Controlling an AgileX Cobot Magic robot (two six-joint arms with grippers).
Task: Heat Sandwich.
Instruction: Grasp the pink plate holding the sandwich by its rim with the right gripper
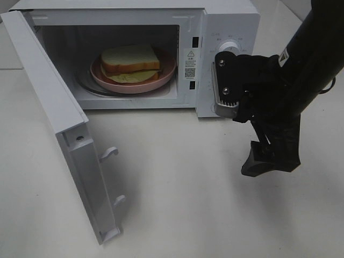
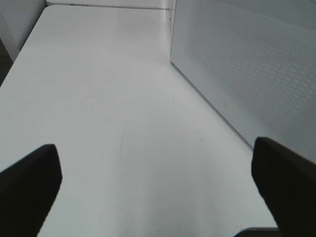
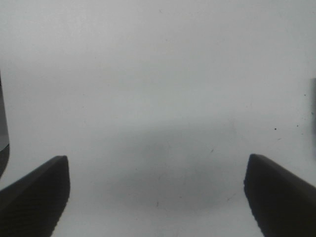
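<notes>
From the high camera: sandwich (image 1: pixel 131 63) on a pink plate (image 1: pixel 166 72) inside the white microwave (image 1: pixel 228 21), door (image 1: pixel 64 140) swung wide open; right gripper (image 1: pixel 252 126) in front of the control panel, over the table (image 1: pixel 188 204), holding nothing. From the left wrist: left gripper (image 2: pixel 158 190) spread wide, empty, beside the microwave's side. From the right wrist: fingers (image 3: pixel 34 195) far apart over bare tabletop, nothing between.

The right arm (image 1: pixel 306 64) is black, with a ribbed silver plate (image 1: pixel 223 88) held by two screws and dark wedge-shaped fingers (image 1: pixel 266 161).
</notes>
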